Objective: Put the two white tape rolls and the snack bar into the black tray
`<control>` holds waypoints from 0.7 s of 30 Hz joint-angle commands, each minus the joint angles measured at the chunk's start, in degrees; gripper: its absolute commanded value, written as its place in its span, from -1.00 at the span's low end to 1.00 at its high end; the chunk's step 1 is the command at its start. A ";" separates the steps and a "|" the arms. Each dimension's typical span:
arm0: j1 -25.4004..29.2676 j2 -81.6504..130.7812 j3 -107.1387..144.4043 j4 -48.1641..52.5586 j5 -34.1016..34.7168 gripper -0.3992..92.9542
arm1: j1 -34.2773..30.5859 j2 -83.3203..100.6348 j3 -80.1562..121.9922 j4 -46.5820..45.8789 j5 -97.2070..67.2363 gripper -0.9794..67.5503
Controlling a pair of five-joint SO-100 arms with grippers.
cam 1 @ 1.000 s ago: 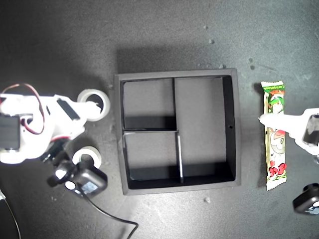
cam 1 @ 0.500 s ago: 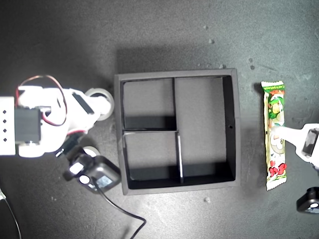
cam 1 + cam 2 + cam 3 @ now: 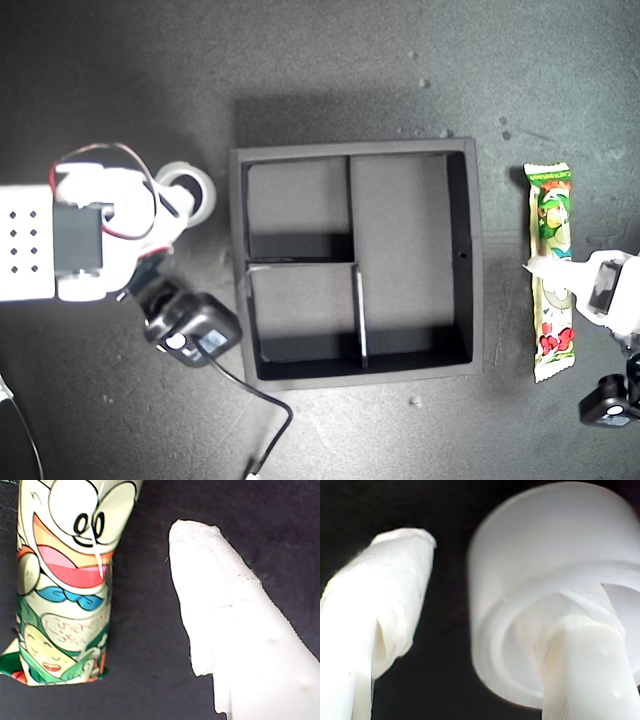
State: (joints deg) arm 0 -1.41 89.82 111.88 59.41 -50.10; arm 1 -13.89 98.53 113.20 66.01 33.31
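The black tray [image 3: 476,260] sits mid-table with nothing in its three compartments. At the exterior view's left, one white tape roll [image 3: 207,185] lies beside the tray. My second gripper [image 3: 172,205] is open over it. In the second wrist view, one finger [image 3: 580,670] stands inside the roll [image 3: 520,555] and the other finger [image 3: 375,620] stays outside, a gap away. The other tape roll is hidden under this arm. At the exterior view's right lies the snack bar [image 3: 553,215]. My first gripper [image 3: 545,270] is open over its middle, with one white finger [image 3: 230,625] beside the wrapper [image 3: 65,580].
A black cable [image 3: 250,420] runs from the second arm's wrist camera [image 3: 195,330] past the tray's near corner at the exterior view's lower left. Small white crumbs [image 3: 415,402] dot the dark mat. The first arm's black camera [image 3: 610,405] hangs at that view's lower right.
The second arm swung in over the rolls, its camera now covering the lower roll; the upper roll shifted slightly up. The first gripper slid down the snack bar.
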 commanded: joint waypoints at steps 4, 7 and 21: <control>-0.26 -1.85 -3.43 -0.79 -0.26 -0.99 | -0.70 -0.44 -0.09 -4.22 -4.04 -0.25; -0.09 0.79 -3.25 0.09 -0.26 -0.99 | -1.23 -1.41 1.32 -6.59 -3.60 -0.24; 1.67 6.15 -36.47 25.31 3.25 -0.99 | -1.67 -14.94 -2.99 -12.22 -1.05 -0.80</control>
State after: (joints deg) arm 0 -0.53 96.86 88.33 81.21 -47.99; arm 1 -15.38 84.81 112.59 54.32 33.31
